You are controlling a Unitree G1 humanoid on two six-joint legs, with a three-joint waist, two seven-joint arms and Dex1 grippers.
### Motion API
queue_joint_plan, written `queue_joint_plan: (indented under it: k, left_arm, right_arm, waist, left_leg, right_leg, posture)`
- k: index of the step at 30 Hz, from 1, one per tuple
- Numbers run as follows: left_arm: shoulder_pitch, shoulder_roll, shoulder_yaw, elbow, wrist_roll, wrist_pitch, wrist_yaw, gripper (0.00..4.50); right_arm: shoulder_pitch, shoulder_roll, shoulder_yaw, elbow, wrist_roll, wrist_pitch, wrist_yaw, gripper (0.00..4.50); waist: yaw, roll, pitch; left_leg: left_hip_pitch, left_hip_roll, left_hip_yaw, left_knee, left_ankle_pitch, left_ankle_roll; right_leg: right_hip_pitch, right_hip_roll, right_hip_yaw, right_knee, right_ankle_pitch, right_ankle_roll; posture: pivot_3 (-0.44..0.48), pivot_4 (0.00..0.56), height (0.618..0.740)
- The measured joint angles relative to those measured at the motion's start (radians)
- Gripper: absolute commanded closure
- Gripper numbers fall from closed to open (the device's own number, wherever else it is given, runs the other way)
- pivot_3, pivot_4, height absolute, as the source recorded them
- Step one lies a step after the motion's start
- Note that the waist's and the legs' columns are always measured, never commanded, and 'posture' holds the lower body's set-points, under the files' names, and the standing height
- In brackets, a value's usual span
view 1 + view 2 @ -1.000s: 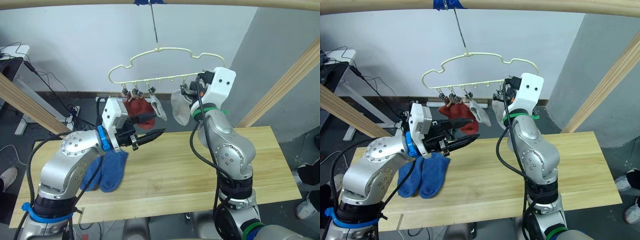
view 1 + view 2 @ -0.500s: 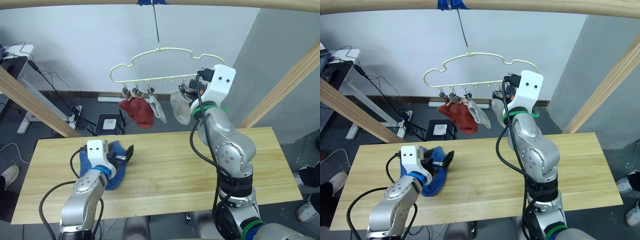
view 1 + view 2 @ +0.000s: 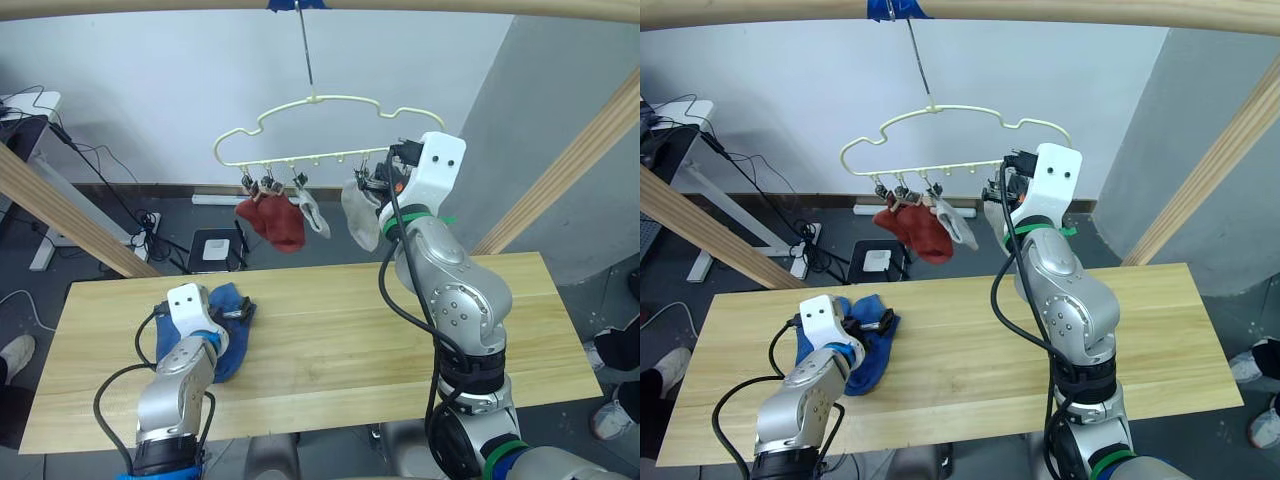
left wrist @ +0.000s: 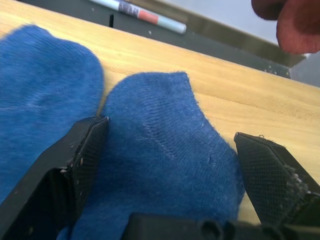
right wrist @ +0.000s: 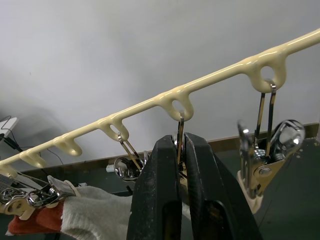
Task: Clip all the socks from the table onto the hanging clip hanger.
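L pincer [image 4: 167, 150] wide open astride blue sock [image 4: 160, 165]; R pincer [image 5: 181, 150] pinched on hanger clip [image 5: 179, 131].

Robotics test lab: wooden pole frame [image 3: 70, 215], plain white wall [image 3: 150, 90], loose floor cables [image 3: 120, 200], power strip [image 3: 148, 222], desk leg [image 3: 45, 245].

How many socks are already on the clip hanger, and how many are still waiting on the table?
Done: four socks hang from the clip hanger, two rust red socks and two light grey socks. In hand: the right gripper is shut on a clip wire, and the left gripper is open around a blue sock. Left: both blue socks lie on the table.
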Motion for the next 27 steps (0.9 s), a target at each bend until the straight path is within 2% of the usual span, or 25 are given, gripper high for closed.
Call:
queue_joint_plan:
  k: [3, 6, 11, 18, 22, 27]
  left_arm:
    - [-0.011, 0.015, -0.009, 0.0, 0.015, 0.028, 0.002, 0.59]
    - [-0.011, 0.023, -0.015, 0.0, 0.036, 0.042, 0.003, 1.44]
    - [-0.011, 0.025, -0.026, 0.0, 0.051, 0.041, -0.005, 2.57]
    - [-0.007, 0.025, -0.028, 0.002, 0.056, 0.016, -0.02, 3.83]
    - [0.017, 0.05, -0.065, -0.011, 0.06, -0.027, -0.092, 4.42]
    - [0.009, 0.103, -0.214, -0.108, 0.063, -0.192, -0.31, 4.5]
  right_arm:
    - [0.0, 0.0, 0.0, 0.0, 0.0, 0.001, 0.001, 4.5]
    - [0.0, 0.0, -0.001, -0.001, 0.0, 0.001, 0.0, 4.5]
    - [0.0, 0.0, 0.0, -0.001, 0.0, 0.001, 0.0, 4.5]
    - [0.0, 0.0, 0.0, -0.001, -0.001, 0.001, 0.0, 4.5]
    - [0.0, 0.0, 0.001, -0.001, -0.002, 0.001, 0.0, 4.5]
    - [0.0, 0.0, 0.001, -0.007, -0.007, 0.003, -0.001, 4.5]
  waist:
    - [0.0, 0.0, 0.0]
    - [0.0, 0.0, 0.0]
    - [0.0, 0.0, 0.0]
    - [0.0, 0.0, 0.0]
    - [-0.001, 0.0, 0.0]
    - [0.002, 0.0, 0.0]
  left_leg:
    - [0.0, 0.0, 0.0, 0.0, 0.0, 0.0]
    - [0.0, 0.0, 0.0, 0.0, 0.0, 0.0]
    - [0.0, 0.0, 0.0, 0.0, 0.0, 0.0]
    - [0.0, 0.0, 0.0, 0.0, 0.0, 0.0]
    - [0.0, 0.0, 0.0, -0.001, 0.0, 0.0]
    - [-0.001, 0.0, 0.001, -0.001, 0.0, 0.0]
  right_leg:
    - [0.0, 0.0, 0.0, 0.0, 0.0, 0.0]
    - [0.0, 0.0, 0.0, 0.0, 0.0, 0.0]
    - [0.0, 0.0, 0.0, 0.0, 0.0, 0.0]
    - [0.0, 0.0, 0.0, 0.0, 0.0, 0.0]
    - [0.0, 0.0, 0.0, -0.001, 0.0, 0.0]
    - [0.0, -0.001, 0.0, -0.003, 0.0, 0.0]
  posture:
    - [-0.189, 0.265, 0.74]
    - [-0.189, 0.265, 0.74]
    - [-0.189, 0.259, 0.74]
    - [-0.191, 0.259, 0.74]
    - [-0.197, 0.259, 0.74]
    - [-0.221, 0.257, 0.74]
